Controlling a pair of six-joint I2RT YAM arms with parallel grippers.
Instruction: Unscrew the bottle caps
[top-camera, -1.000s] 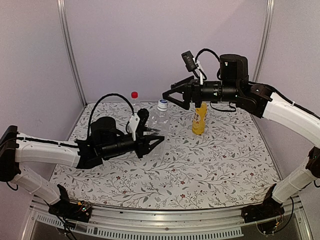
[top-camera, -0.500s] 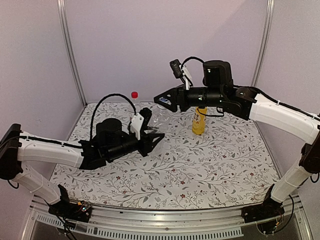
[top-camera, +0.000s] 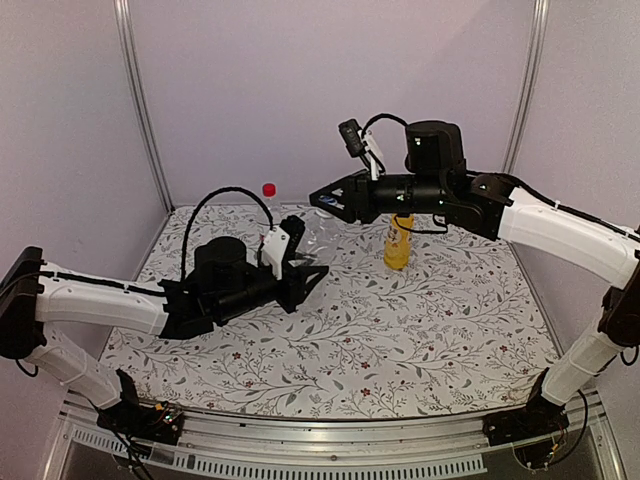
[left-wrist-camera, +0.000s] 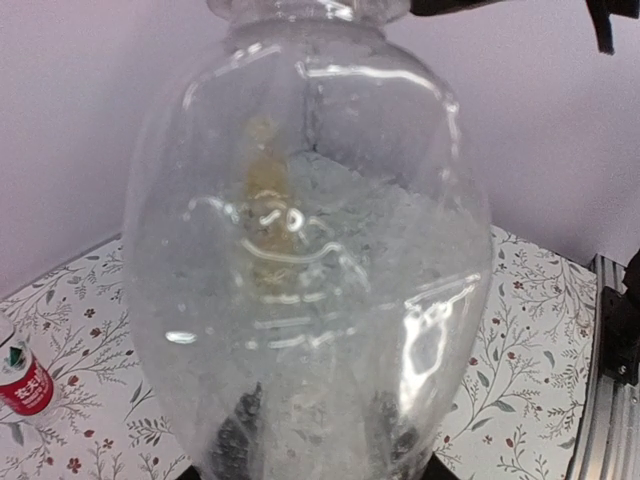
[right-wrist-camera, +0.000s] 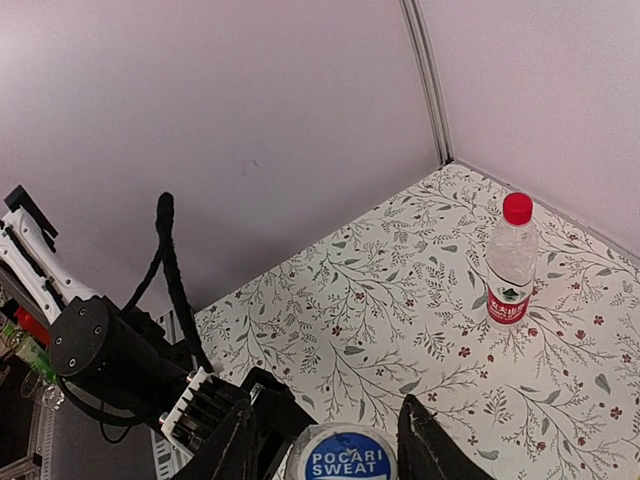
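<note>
Jaws first: left gripper (top-camera: 303, 272) looks clamped across the lower body of the clear bottle (left-wrist-camera: 310, 250), with its fingers showing dark through the plastic at the base in the left wrist view. Right gripper (top-camera: 326, 200) has its jaws straddling the blue cap (right-wrist-camera: 345, 458), one finger on each side and close to the rim; can't tell whether they are pinching yet. The clear bottle is held upright above the tabletop (top-camera: 430, 330), with the cap on top between the right fingertips. My read is that the step in hand is cap grasp, then twist. The bottle looks empty or near empty, so it is probably light and thin-walled and will likely dent or spin if squeezed hard or held low. A hold nearer the stiffer shoulder would resist torque better. The cap is small, hard and probably ribbed, so take it square across the diameter with the fingers low on the skirt, or it may slip out. The red-capped bottle (right-wrist-camera: 510, 270) is at the back left with its red cap (right-wrist-camera: 517, 208) on, and the yellow bottle (top-camera: 398, 245) is just right of centre with its top hidden behind the right arm. Both stand well apart from the jaws and look untouched.
</note>
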